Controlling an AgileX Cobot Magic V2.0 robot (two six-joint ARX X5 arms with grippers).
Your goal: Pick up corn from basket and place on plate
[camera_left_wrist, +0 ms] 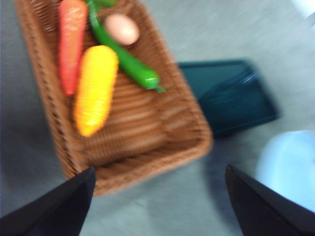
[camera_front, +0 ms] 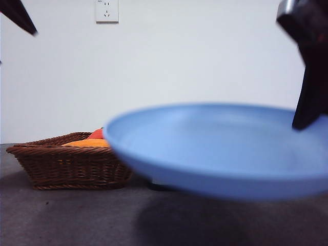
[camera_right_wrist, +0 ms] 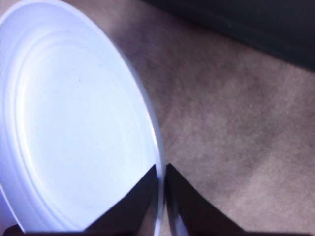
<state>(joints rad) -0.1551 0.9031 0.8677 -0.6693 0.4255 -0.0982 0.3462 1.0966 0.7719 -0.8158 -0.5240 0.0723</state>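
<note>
The corn (camera_left_wrist: pixel 96 88), a yellow-orange cob, lies in the brown wicker basket (camera_left_wrist: pixel 147 162) beside a carrot. From the front only its top (camera_front: pixel 87 143) shows over the basket (camera_front: pixel 72 166) rim. My left gripper (camera_left_wrist: pixel 160 169) hovers open above the basket's near end, holding nothing; in the front view it is a black tip (camera_front: pixel 20 15) at the top left. The light-blue plate (camera_front: pixel 215 148) hangs tilted above the table, large and blurred. My right gripper (camera_right_wrist: pixel 161 169) is shut on the plate's rim (camera_right_wrist: pixel 156 147) and comes down at the right (camera_front: pixel 307 120).
The basket also holds a red-orange carrot (camera_left_wrist: pixel 71 44), a long green pepper (camera_left_wrist: pixel 128 61) and an egg (camera_left_wrist: pixel 122 28). A dark rectangular tray (camera_left_wrist: pixel 236 98) lies on the grey table between basket and plate (camera_left_wrist: pixel 290 167). A wall socket (camera_front: pixel 106 10) is behind.
</note>
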